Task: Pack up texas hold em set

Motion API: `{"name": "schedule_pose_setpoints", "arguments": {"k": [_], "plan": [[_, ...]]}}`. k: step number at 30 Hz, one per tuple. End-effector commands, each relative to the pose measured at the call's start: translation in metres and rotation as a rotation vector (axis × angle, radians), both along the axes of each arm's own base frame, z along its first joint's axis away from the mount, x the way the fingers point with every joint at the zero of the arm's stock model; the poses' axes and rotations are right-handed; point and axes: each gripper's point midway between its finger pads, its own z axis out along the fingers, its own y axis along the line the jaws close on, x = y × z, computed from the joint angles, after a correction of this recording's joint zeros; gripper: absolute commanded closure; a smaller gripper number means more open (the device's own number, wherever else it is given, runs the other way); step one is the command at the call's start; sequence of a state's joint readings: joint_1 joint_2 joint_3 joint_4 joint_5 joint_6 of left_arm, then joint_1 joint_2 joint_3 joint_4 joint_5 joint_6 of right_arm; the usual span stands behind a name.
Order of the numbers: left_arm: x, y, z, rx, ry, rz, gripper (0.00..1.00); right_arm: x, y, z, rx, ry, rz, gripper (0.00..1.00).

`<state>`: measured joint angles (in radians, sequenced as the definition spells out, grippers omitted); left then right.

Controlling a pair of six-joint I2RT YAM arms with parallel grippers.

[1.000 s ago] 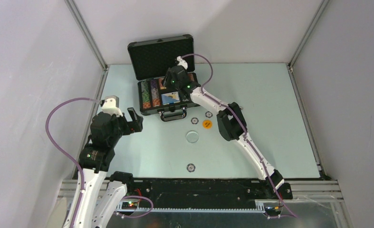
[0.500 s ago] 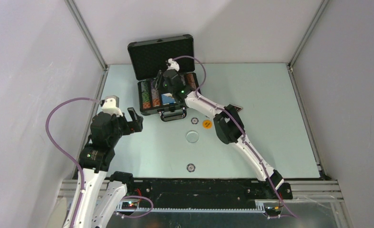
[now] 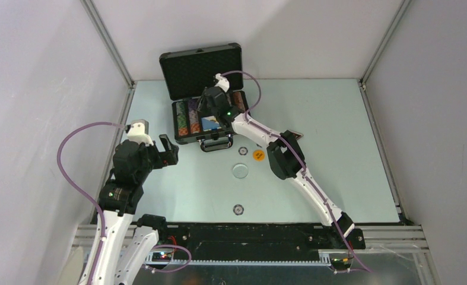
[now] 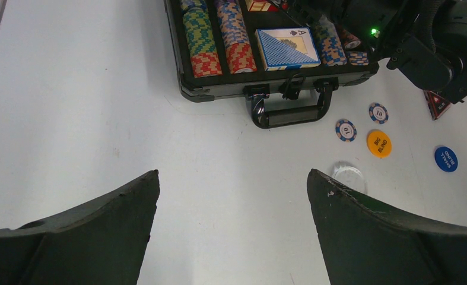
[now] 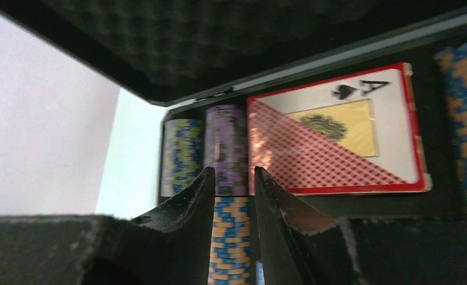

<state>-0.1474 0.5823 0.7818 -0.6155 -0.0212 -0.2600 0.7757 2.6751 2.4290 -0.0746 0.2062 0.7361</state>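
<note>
Two grippers are mine, and they are well apart. My left gripper is spread wide and holds nothing. It hangs over the white table, and the open case lies ahead of it with the handle turned towards me.

My right gripper is above the open case, under the raised foam lid. Its two fingers stand only a little apart. A row of blue and orange chips shows in the gap between them, the purple chips are just beyond the tips, and the red deck lies just to the right. The view is close and blurred, so I cannot tell if the fingers pinch a chip or only stand over the row.

Outside the case, near the handle, lie two loose chips, an orange button, a blue button, a clear disc and a dark triangle. None of these touch either gripper.
</note>
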Motion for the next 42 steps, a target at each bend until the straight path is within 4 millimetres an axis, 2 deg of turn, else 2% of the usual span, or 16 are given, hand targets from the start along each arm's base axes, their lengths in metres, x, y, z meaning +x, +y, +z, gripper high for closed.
{"name": "schedule_pose_setpoints", "arguments": {"k": [1,5,7,13,16,23,31,42], "plan": [[0.003,-0.001,0.006,0.014,-0.026,-0.018,0.02,0.014,-0.017,-0.004,-0.024,0.020,-0.081,0.65],[0.003,-0.001,0.006,0.015,-0.025,-0.018,0.02,0.016,-0.024,-0.013,-0.042,0.042,-0.087,0.66],[0.003,-0.001,0.006,0.015,-0.024,-0.017,0.02,0.015,-0.021,-0.010,-0.026,0.032,-0.072,0.66],[0.003,-0.001,0.006,0.015,-0.024,-0.018,0.02,0.001,0.013,0.037,0.082,-0.109,0.042,0.64],[0.003,-0.001,0.005,0.015,-0.024,-0.018,0.02,-0.009,0.028,0.045,0.101,-0.120,0.080,0.64],[0.002,-0.001,0.006,0.014,-0.025,-0.018,0.02,-0.006,0.023,0.025,0.106,-0.057,0.037,0.64],[0.002,-0.001,0.007,0.014,-0.028,-0.018,0.02,-0.002,0.003,-0.008,0.015,0.030,-0.060,0.67],[0.002,-0.001,0.006,0.014,-0.027,-0.018,0.02,0.007,-0.023,-0.019,-0.086,0.040,-0.162,0.69]]}}
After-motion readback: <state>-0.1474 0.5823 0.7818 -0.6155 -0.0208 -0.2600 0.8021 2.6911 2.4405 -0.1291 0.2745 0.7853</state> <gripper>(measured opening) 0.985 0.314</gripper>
